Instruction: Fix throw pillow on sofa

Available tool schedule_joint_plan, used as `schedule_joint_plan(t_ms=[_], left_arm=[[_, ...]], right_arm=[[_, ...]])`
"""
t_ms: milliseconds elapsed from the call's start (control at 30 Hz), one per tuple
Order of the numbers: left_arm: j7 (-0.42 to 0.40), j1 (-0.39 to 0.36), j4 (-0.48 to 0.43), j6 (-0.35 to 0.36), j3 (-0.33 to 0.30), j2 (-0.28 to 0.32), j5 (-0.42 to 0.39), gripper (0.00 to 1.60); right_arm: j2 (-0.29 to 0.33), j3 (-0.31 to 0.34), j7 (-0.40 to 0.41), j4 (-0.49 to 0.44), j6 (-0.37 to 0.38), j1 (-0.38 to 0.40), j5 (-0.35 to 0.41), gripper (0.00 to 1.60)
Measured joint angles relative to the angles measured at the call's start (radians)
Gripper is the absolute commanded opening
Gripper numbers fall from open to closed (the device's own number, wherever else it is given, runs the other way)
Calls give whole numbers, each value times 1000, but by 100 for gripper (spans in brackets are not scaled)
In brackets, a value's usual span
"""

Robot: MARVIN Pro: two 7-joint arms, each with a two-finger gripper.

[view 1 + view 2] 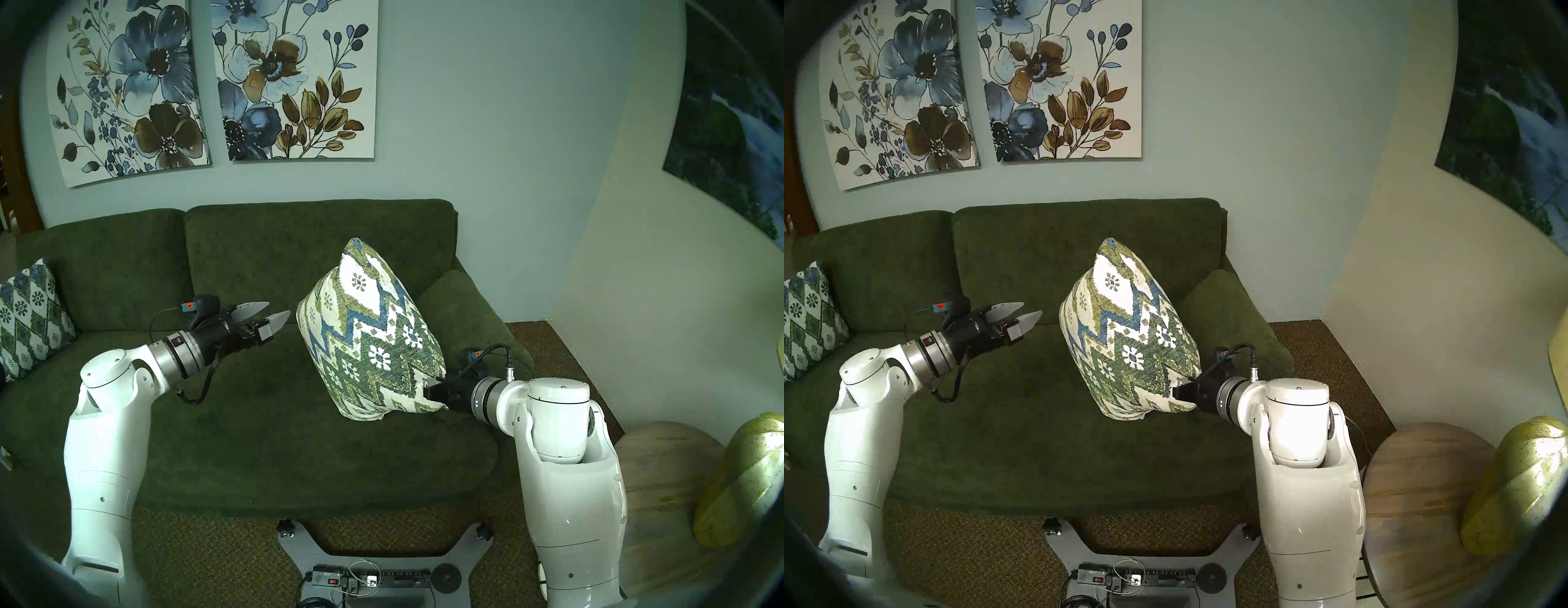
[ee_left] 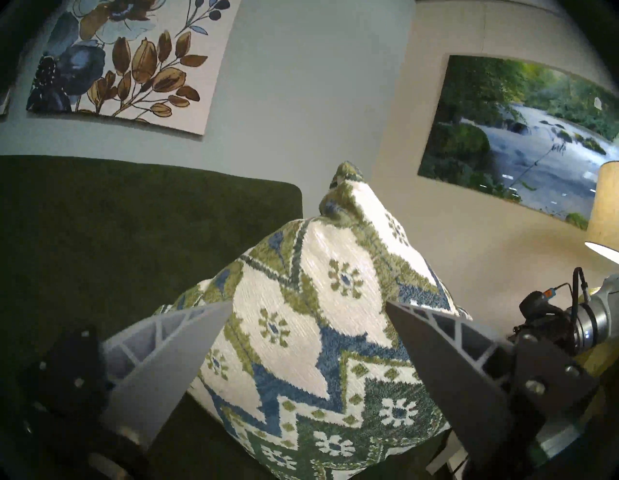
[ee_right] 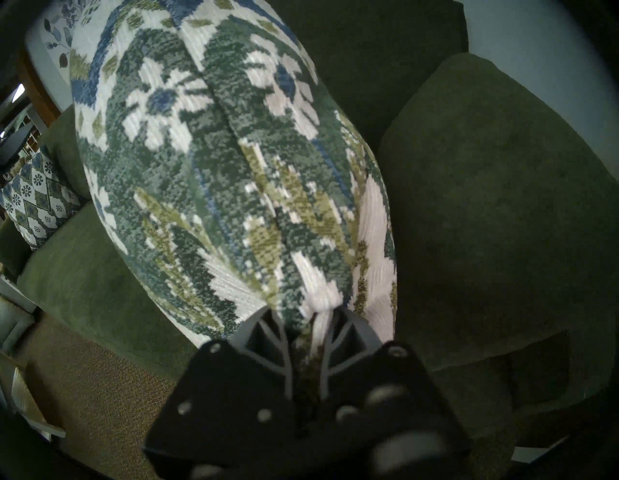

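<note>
The throw pillow [image 1: 369,335] [image 1: 1129,335] [image 2: 315,335] [image 3: 214,161], cream with green and blue zigzags and white flowers, stands on one corner on the right seat of the dark green sofa [image 1: 178,416] [image 1: 962,424]. My right gripper [image 1: 430,392] [image 1: 1178,391] [image 3: 306,318] is shut on the pillow's lower right corner, fabric bunched between its fingers. Left of the pillow, a short gap away, my left gripper [image 1: 271,312] [image 1: 1026,312] [image 2: 308,305] hovers open over the seat, its grey fingers [image 2: 174,362] pointing at the pillow.
A blue-white diamond-lattice pillow [image 1: 29,318] [image 3: 37,201] leans at the sofa's left end. A plain green cushion [image 1: 462,310] [image 3: 495,207] rests against the right arm. A round wooden side table [image 1: 670,501] with a yellow-green lamp base [image 1: 742,479] stands to the right; my wheeled base [image 1: 373,564] is on the carpet below.
</note>
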Motion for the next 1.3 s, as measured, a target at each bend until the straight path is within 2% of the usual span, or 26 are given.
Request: schedule_joint_plan(t_ms=[267,500,900,1300], left_arm=[[-2,17,-8,3,-3,-12,-6,160],[-72,85,18,19,-88,16,-40,160],[-213,217,133,60,-284,82,-98,160],[-356,269,200,63,-321,130,-118,160]], right_arm=[[-5,43,-31,5,0,-5,29,0],[3,48,-46,49,0,34,25,0],[44,0,-51,87,1,116,-8,0],[158,-83,39,46,1,153,-57,0]])
